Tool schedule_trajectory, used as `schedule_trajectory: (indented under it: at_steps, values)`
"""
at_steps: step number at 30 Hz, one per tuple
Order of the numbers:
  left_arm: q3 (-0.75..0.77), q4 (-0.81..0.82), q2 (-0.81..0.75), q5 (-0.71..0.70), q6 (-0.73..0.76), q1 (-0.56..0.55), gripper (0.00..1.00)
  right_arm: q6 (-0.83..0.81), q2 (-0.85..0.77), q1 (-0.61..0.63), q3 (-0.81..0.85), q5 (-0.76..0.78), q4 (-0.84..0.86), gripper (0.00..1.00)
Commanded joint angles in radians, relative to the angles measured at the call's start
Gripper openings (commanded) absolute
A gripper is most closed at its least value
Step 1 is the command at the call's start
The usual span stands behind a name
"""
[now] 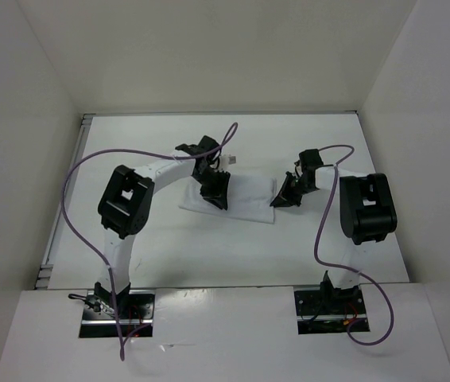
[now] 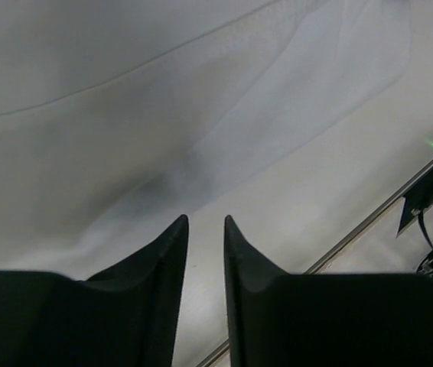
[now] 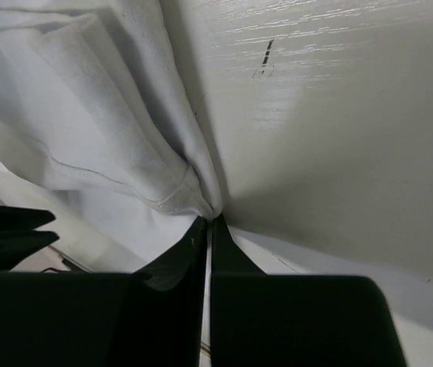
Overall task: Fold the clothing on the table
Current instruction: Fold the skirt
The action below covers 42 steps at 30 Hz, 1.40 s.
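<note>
clothing [image 1: 237, 203] lay spread mid table [image 1: 169, 247] | R gripper [image 3: 210, 222] pinched shut on its edge | L gripper [image 2: 206, 220] jaws apart over cloth, holding nothing | tip: L should bite hem fully, then lift both evenly

White clothing [image 1: 245, 204] lies spread mid-table [image 1: 209, 251].

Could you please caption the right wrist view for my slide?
Right tool pinching the clothing hem over the table.
</note>
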Motion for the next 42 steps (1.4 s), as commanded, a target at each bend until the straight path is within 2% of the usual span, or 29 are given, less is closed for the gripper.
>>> schedule_trajectory:
  at_steps: [1,4,15,22,25,30,32,33,34,35,37,42]
  values:
    - [0.065,-0.024,0.046,0.037,0.050,-0.012,0.30,-0.008,0.016,0.009,-0.021,0.027,0.032,0.00]
    - [0.075,-0.024,0.069,0.018,0.026,-0.012,0.20,-0.008,0.006,0.009,-0.011,0.048,0.022,0.00]
    - [0.082,0.011,0.156,0.041,-0.021,-0.055,0.14,-0.017,-0.024,0.009,0.012,0.048,-0.014,0.00]
    - [0.073,0.012,0.215,-0.056,-0.051,-0.087,0.09,-0.008,-0.246,0.038,0.185,0.042,-0.143,0.00]
    - [0.090,0.012,0.239,-0.067,-0.051,-0.096,0.09,0.012,-0.271,0.047,0.243,-0.017,-0.166,0.00]
    - [0.194,0.012,0.275,-0.003,-0.061,-0.142,0.09,0.066,-0.294,0.069,0.254,-0.113,-0.146,0.00]
    - [0.225,-0.001,0.275,0.009,-0.071,-0.142,0.13,0.066,-0.294,0.069,0.254,-0.113,-0.137,0.00]
    - [0.225,-0.001,0.240,0.009,-0.086,-0.130,0.29,0.066,-0.294,0.069,0.254,-0.113,-0.137,0.00]
    - [0.225,-0.001,0.215,0.009,-0.096,-0.120,0.40,0.066,-0.294,0.069,0.254,-0.113,-0.137,0.00]
    - [0.211,0.011,0.184,0.009,-0.105,-0.106,0.45,0.066,-0.294,0.069,0.254,-0.113,-0.148,0.00]
    - [0.191,0.012,0.089,-0.006,-0.116,-0.055,0.52,0.066,-0.294,0.069,0.254,-0.104,-0.148,0.00]
    - [0.164,-0.011,-0.041,-0.141,-0.116,0.074,0.55,0.057,-0.274,0.069,0.274,-0.094,-0.166,0.00]
